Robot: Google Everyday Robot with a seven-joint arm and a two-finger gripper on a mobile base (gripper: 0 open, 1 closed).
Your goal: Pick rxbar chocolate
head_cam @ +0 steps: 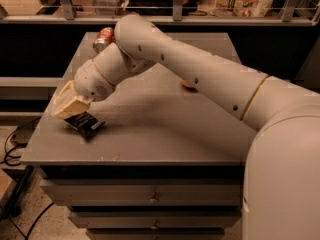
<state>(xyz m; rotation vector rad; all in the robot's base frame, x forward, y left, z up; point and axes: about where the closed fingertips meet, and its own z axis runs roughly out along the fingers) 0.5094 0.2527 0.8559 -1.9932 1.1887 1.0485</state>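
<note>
1. rxbar chocolate (pixel 85 124) - black wrapper, tilted, near the front-left corner of the table (pixel 150 144). Its upper end is tucked under the gripper; I cannot tell if its lower corner touches the tabletop.
2. gripper (pixel 75 113) - sits just above the bar at the table's left side, its cream fingers (pixel 66 104) pinching the wrapper's top edge.
3. arm (pixel 200 69) - reaches from the right foreground across the table and bends down to the left.
4. red soda can (pixel 103 37) - at the back-left, partly hidden behind the arm.
5. orange fruit (pixel 188 84) - only a sliver shows under the arm, mid-table, well apart from the bar.
6. drawers (pixel 150 196) - below the tabletop.
</note>
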